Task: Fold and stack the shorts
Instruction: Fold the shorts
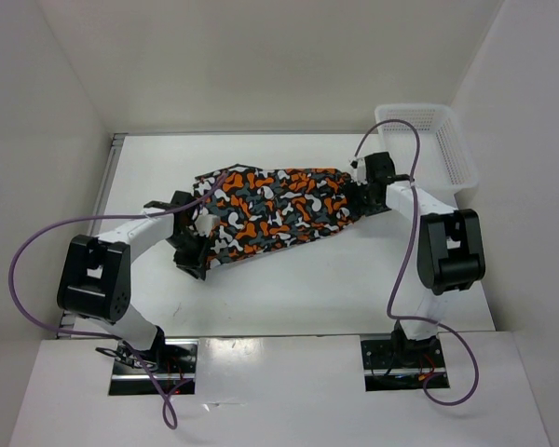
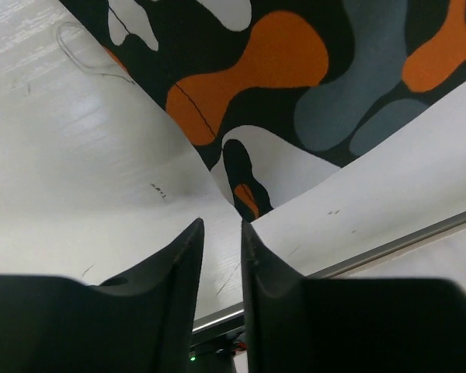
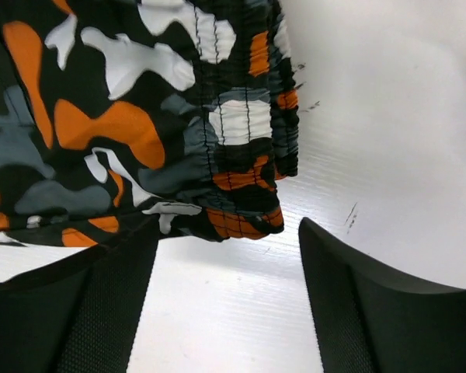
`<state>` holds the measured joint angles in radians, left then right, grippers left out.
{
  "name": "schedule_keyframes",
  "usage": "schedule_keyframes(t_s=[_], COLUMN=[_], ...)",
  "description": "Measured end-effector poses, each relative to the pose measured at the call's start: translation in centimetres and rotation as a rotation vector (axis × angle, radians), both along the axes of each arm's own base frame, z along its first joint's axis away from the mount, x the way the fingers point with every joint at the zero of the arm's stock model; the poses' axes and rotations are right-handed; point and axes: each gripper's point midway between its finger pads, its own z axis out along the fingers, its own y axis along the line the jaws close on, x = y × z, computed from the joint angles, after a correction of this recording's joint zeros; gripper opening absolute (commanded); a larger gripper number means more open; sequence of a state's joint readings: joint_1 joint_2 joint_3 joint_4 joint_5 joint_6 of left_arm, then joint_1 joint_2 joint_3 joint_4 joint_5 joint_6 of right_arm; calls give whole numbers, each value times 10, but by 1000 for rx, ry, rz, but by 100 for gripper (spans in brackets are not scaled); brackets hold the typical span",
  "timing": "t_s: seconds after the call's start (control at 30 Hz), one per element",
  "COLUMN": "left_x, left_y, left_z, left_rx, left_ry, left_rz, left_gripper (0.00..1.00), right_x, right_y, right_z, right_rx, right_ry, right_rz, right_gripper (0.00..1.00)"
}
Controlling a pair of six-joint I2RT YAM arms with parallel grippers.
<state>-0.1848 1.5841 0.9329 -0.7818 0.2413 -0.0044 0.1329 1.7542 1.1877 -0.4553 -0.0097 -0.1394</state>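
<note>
The camouflage shorts [image 1: 275,207] lie spread flat across the middle of the table, waistband to the right. My left gripper [image 1: 194,255] is at their lower left corner. In the left wrist view its jaws [image 2: 221,223] stand a narrow gap apart with bare table between them, and a pointed corner of the shorts [image 2: 248,198] lies just ahead of the right fingertip. My right gripper [image 1: 361,196] is at the waistband end. In the right wrist view it [image 3: 227,233] is wide open and empty, with the gathered waistband [image 3: 245,124] just ahead of the fingers.
A white mesh basket [image 1: 430,140] stands at the far right by the right wall. White walls close in the table on the left, back and right. A metal strip [image 2: 419,233] runs along the table edge near the left gripper.
</note>
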Motion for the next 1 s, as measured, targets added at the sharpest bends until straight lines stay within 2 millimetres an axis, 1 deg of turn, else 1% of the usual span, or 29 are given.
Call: schedule_keyframes(t_s=[0.03, 0.13, 0.17, 0.23, 0.33, 0.43, 0.5, 0.53, 0.57, 0.6, 0.63, 0.73, 0.77, 0.8, 0.87, 0.93, 1.0], left_x=[0, 1, 1, 4, 12, 18, 24, 28, 33, 40, 47, 66, 70, 74, 82, 91, 106], left_y=[0, -2, -2, -3, -5, -2, 4, 7, 10, 13, 13, 4, -1, -8, -18, -23, -20], left_z=[0, 1, 1, 3, 11, 25, 38, 45, 52, 59, 66, 79, 80, 80, 72, 59, 44], left_rx=[-1, -11, -13, -18, -22, -32, -51, -63, -77, -91, -106, -141, -150, -155, -153, -126, -75], left_ry=[0, -4, -5, -11, -29, -34, -45, -56, -71, -89, -111, -179, -193, -204, -218, -228, -254], left_rz=[-1, -1, -1, -2, -2, 19, 56, 78, 97, 115, 124, 103, 87, 66, 32, 8, 7], left_gripper=[38, 41, 43, 43, 43, 41, 41, 43, 44, 47, 48, 50, 51, 51, 51, 51, 51], right_x=[-3, -6, -5, -3, -1, -1, 1, 1, 1, 1, 0, 1, 2, 2, 2, 2, -1], right_y=[-1, -2, -2, -4, -4, -2, 1, 2, 4, 5, 7, 12, 13, 14, 15, 15, 16], right_z=[-4, -12, -14, -19, -28, -37, -38, -38, -38, -39, -40, -41, -40, -40, -40, -40, -41], right_rx=[-8, -16, -18, -26, -32, -26, -14, -10, -3, 4, 16, 36, 39, 43, 48, 50, 52], right_ry=[10, 30, 31, 35, 45, 60, 60, 59, 59, 63, 67, 69, 68, 68, 69, 69, 69], right_rz=[6, 12, 12, 8, 12, 26, 39, 45, 52, 59, 60, 66, 68, 68, 67, 71, 78], right_gripper=[81, 82, 86, 90, 93, 93, 84, 77, 62, 55, 43, 25, 13, 8, 0, 0, 0])
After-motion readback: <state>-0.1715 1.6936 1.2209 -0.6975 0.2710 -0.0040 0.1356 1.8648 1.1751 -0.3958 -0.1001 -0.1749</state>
